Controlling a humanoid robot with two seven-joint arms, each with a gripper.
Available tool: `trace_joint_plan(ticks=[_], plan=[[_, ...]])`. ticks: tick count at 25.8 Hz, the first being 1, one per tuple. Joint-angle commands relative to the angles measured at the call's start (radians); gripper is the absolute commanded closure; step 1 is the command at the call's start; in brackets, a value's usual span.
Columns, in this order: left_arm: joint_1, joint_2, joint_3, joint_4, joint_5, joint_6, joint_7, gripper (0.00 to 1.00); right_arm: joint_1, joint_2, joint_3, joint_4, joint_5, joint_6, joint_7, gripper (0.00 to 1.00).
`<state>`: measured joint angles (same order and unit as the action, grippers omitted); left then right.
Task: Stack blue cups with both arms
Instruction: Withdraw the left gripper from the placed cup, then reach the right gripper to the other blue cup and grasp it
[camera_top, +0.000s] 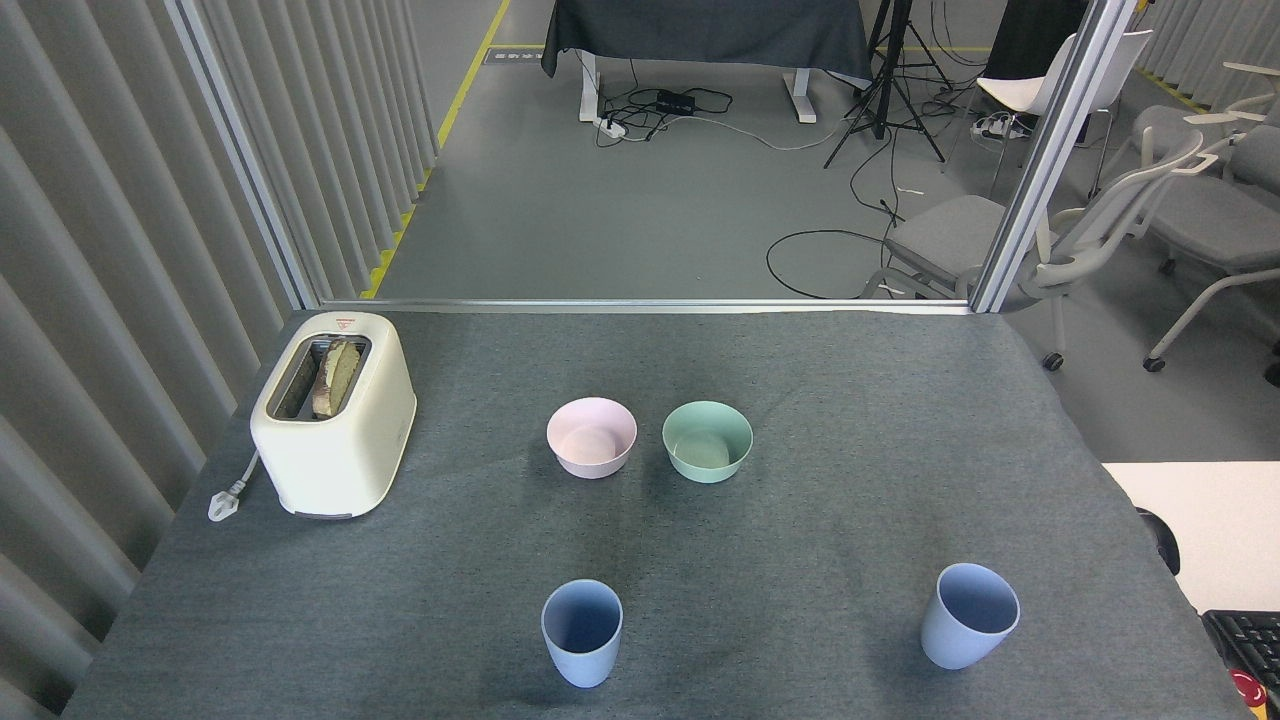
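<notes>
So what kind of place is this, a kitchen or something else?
Probably a lab or test area, not a kitchen. The cream plastic toaster and pale-blue plastic cups sit on a grey felt-covered table, while beyond it are a black tripod, loose floor cables and grey office chairs.
</notes>
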<state>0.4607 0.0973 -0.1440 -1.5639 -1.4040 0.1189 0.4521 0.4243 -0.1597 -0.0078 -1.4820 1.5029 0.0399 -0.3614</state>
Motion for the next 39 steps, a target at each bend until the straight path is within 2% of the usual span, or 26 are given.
trace_joint_plan(ticks=[1,6,10,16,22,29,39], plan=[[0.001,0.002,0.006,-0.002,0.002,0.001,0.0,0.0,-0.091,-0.049,-0.009,0.051,-0.003,0.0,0.045,0.0],[0.001,0.002,0.006,-0.002,0.002,0.002,0.002,0.0,-0.239,-0.069,-0.008,0.178,-0.003,-0.006,0.047,0.0],[0.001,0.002,0.006,0.002,0.002,0.002,0.002,0.0,-0.283,-0.067,-0.008,0.22,-0.006,-0.006,0.047,0.0],[0.001,0.002,0.006,0.002,0.002,0.002,0.003,0.0,-0.286,-0.061,-0.017,0.221,-0.007,0.002,0.039,0.0],[0.001,0.002,0.004,0.004,0.002,0.002,0.003,0.0,-0.28,-0.049,-0.092,0.221,-0.007,-0.002,0.033,0.0],[-0.001,0.002,0.004,0.004,0.007,0.002,0.003,0.0,-0.283,-0.064,-0.089,0.221,-0.035,-0.006,0.036,0.0],[-0.001,0.002,0.006,0.005,0.008,0.004,0.003,0.0,-0.308,-0.047,-0.075,0.224,-0.039,-0.008,0.041,0.0]])
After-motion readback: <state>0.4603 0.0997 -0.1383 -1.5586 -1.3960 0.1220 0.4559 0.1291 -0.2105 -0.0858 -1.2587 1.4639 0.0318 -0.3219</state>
